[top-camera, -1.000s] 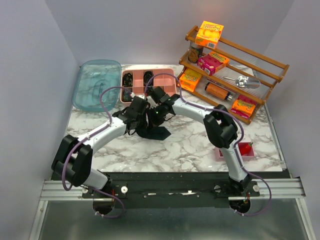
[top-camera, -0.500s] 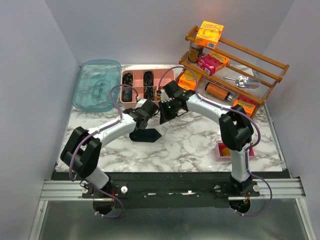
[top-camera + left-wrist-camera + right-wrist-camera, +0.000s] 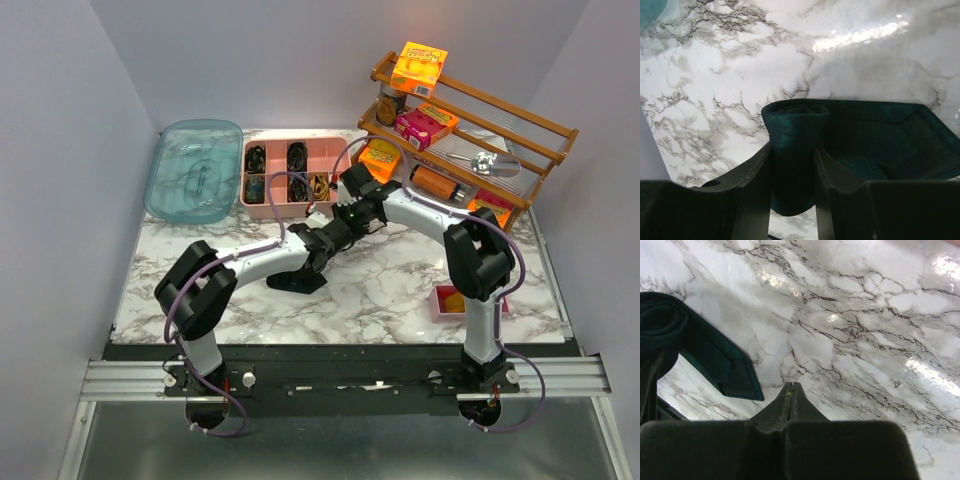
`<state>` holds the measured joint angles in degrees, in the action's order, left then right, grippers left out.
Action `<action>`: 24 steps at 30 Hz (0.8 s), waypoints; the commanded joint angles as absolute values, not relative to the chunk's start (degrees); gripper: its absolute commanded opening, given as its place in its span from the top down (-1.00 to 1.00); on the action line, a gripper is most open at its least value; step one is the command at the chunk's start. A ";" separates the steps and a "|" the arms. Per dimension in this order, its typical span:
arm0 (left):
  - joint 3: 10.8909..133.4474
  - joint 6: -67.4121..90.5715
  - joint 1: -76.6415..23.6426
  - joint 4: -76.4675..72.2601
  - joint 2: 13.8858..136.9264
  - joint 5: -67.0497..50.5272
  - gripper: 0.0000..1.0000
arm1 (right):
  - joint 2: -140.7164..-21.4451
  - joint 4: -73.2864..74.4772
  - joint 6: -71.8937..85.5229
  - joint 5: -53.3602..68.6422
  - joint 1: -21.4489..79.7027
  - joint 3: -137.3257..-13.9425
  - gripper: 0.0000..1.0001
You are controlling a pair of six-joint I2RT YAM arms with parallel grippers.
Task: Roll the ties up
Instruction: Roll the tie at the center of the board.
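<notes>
1. The dark teal-black fabric necktie point(image 3: 795, 125) is only partly rolled. Its wide pointed end point(image 3: 880, 145) lies loose on the white marble table point(image 3: 740, 65), so I judge that rolling remains.
2. The left gripper point(image 3: 793, 152) pinches the coiled part between its fingers.
3. The right gripper point(image 3: 791, 386) is fully closed and holds nothing.

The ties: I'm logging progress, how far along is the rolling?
Done: rolled coils sit in the pink tray. In hand: the left gripper is shut on a part-rolled tie, wide end loose; the right gripper is shut, empty. Left: finish this roll, tray it.
</notes>
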<state>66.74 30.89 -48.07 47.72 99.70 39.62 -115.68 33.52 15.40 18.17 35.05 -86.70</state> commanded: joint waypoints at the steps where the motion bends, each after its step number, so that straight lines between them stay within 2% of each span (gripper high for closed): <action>1: 68.02 33.66 -50.97 48.25 101.86 39.73 0.16 | -113.11 33.40 14.77 17.23 34.89 -85.34 0.97; 7: 68.38 34.37 -53.96 46.50 103.10 37.62 0.06 | -113.55 33.22 14.76 17.05 34.80 -84.82 0.97; 17: 62.58 34.28 -55.99 40.00 97.13 32.35 -0.56 | -113.64 33.31 14.33 17.93 34.80 -85.08 0.97; 24: 60.38 35.16 -53.18 35.69 87.64 28.93 -0.83 | -111.10 32.96 13.80 21.88 35.15 -85.43 0.97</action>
<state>61.19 33.43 -55.35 40.16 93.69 32.86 -115.35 33.50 14.90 18.83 35.03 -85.21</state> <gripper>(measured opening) 0.890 0.016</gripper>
